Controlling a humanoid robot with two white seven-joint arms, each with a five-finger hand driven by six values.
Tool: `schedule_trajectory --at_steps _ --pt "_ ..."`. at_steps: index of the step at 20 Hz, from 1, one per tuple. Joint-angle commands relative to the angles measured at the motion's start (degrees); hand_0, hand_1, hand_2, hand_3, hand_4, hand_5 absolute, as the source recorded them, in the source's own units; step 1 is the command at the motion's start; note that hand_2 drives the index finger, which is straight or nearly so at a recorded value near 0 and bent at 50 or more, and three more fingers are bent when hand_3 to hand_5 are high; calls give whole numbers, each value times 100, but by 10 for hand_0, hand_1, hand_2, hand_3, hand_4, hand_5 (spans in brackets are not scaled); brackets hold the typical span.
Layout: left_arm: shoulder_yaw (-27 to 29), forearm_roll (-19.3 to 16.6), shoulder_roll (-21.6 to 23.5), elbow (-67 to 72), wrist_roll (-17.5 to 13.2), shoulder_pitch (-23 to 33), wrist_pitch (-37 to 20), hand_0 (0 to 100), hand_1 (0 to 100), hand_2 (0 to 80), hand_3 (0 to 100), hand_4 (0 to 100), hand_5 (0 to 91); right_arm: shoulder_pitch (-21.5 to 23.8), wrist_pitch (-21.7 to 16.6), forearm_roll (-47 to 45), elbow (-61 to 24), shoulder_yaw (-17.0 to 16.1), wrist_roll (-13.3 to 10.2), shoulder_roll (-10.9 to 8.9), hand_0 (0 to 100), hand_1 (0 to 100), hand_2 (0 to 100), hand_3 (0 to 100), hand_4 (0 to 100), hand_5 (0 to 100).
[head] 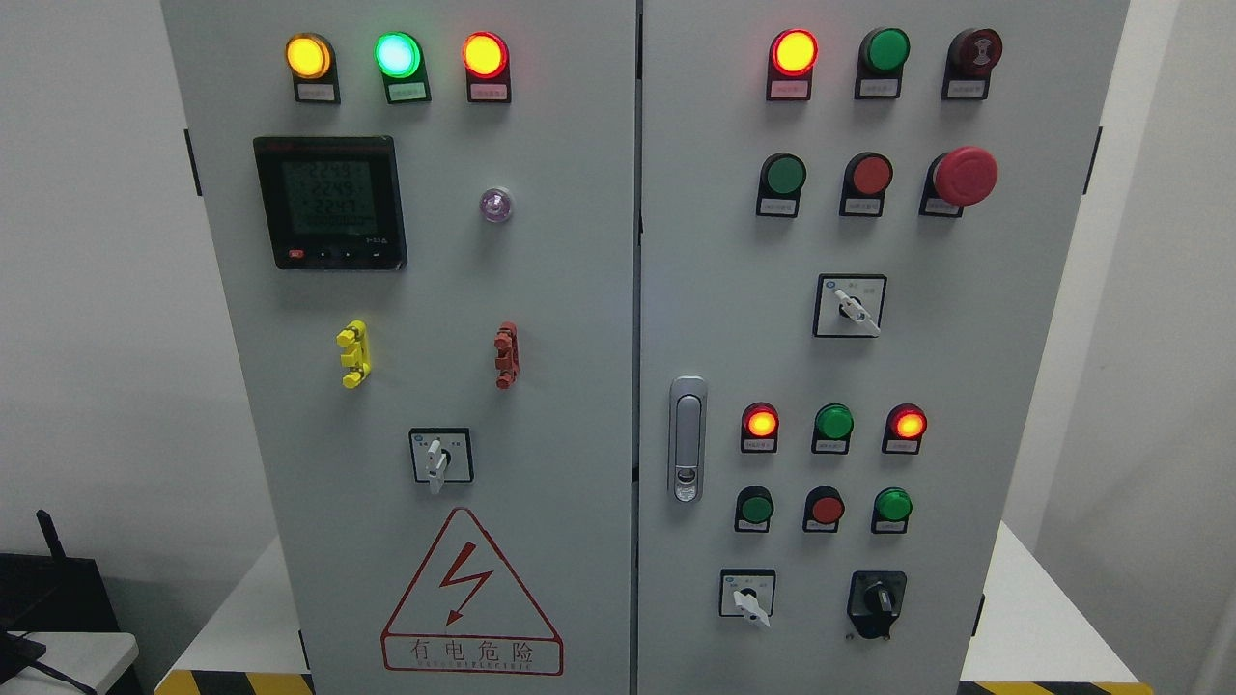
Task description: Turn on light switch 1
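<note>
A grey electrical cabinet (579,290) with two doors fills the head view. The left door carries a lit yellow lamp (308,56), a lit green lamp (397,55) and a lit red lamp (484,55), with a white-handled rotary switch (439,459) lower down. The right door has three more rotary switches: an upper one (854,307), a lower white one (748,597) and a black one (878,602). Rows of green and red push buttons (828,176) sit between them. I cannot tell which control is light switch 1. Neither of my hands shows.
A digital meter (330,203) sits on the left door above yellow (353,353) and red (505,354) clips. A red emergency stop (964,177) juts out at the upper right. A door latch (687,439) sits mid-panel. Dark equipment (48,598) stands at the lower left.
</note>
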Motion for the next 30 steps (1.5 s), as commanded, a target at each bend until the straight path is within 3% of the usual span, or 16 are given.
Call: schedule_trajectory --at_steps 1,12,16,27,30 --pt "-36 3 26 19 2 6 11 474 0 0 0 0 0 4 -5 -141 0 97 -2 2 120 389 0 0 0 0" --pt "-9 55 17 28 11 15 -7 479 0 0 0 0 0 4 -4 -141 0 97 -2 2 120 389 0 0 0 0" --pt "639 -23 -53 -51 37 15 -15 480 0 0 0 0 0 4 4 -141 0 97 -2 2 120 389 0 0 0 0" --pt "1194 -24 297 -886 336 349 -33 463 0 0 0 0 0 4 -5 -141 0 97 -2 2 120 389 0 0 0 0" --pt "1668 -24 430 -1139 327 366 -94 463 0 0 0 0 0 -5 4 -141 0 97 -2 2 120 389 0 0 0 0"
